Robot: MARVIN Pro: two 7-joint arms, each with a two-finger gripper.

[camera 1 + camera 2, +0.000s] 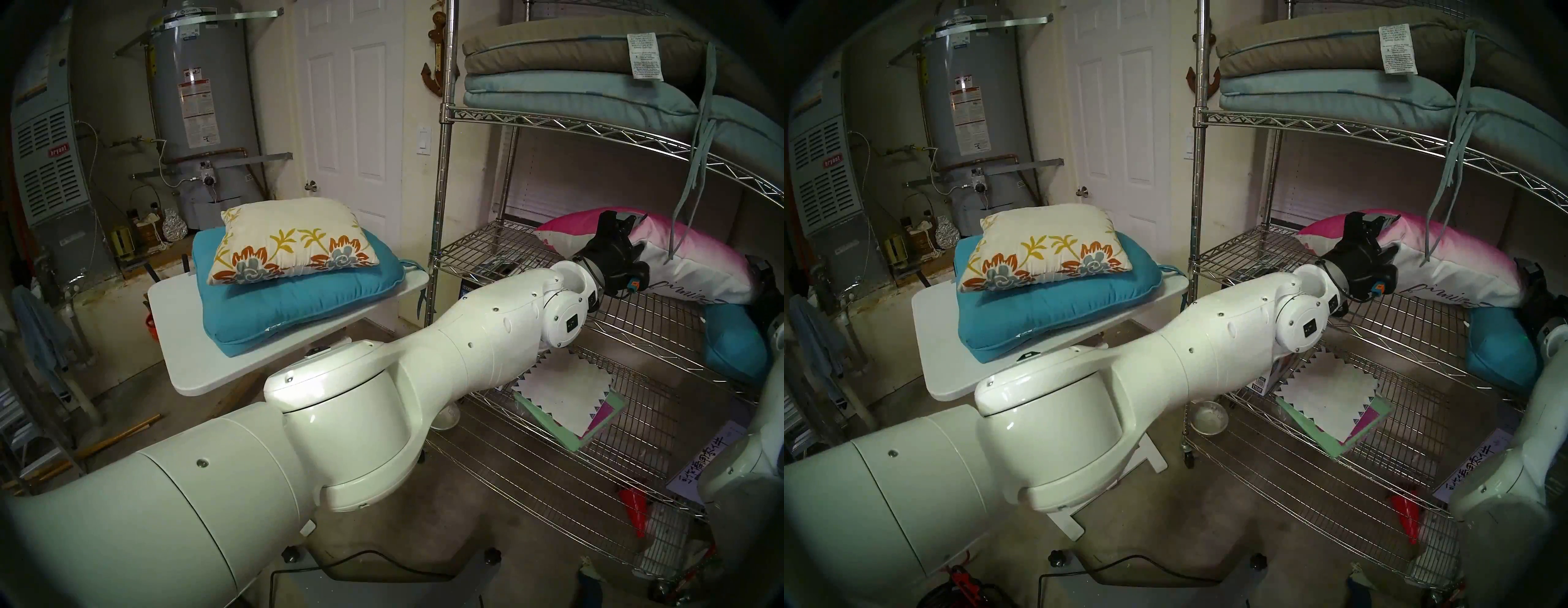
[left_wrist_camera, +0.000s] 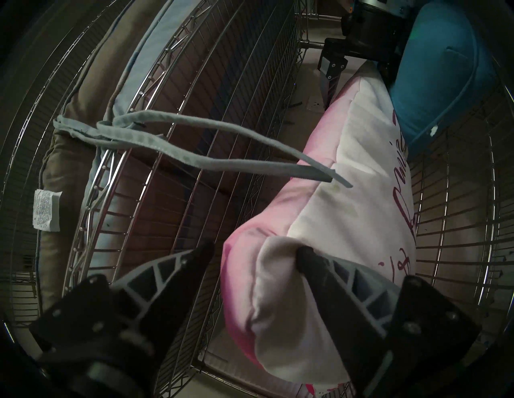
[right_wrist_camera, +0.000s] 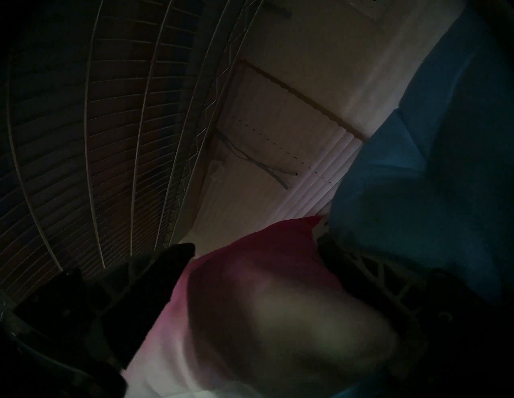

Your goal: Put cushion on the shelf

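The cushion [image 1: 292,244], cream with orange flowers, lies well left of both sets of jaws, on top of a teal cushion [image 1: 297,305] on the white bench [image 1: 203,373]. Behind it stand a grey water heater [image 1: 199,106], a furnace [image 1: 46,161] and a white door [image 1: 348,106]. To its right rises the shelf [image 1: 441,170], its top tier stacked with tan and pale-blue pads [image 1: 551,72] whose ties dangle down. On the middle tier, the left gripper [image 2: 256,254] has its jaws part-open around a corner of the pink-to-white pillow [image 2: 347,216], 1 finger pressed into the fabric. The right gripper [image 3: 256,250] holds its jaws wide around the pillow's other end, beside another teal cushion [image 3: 431,166]. Papers [image 1: 564,399] sit on the tier below.
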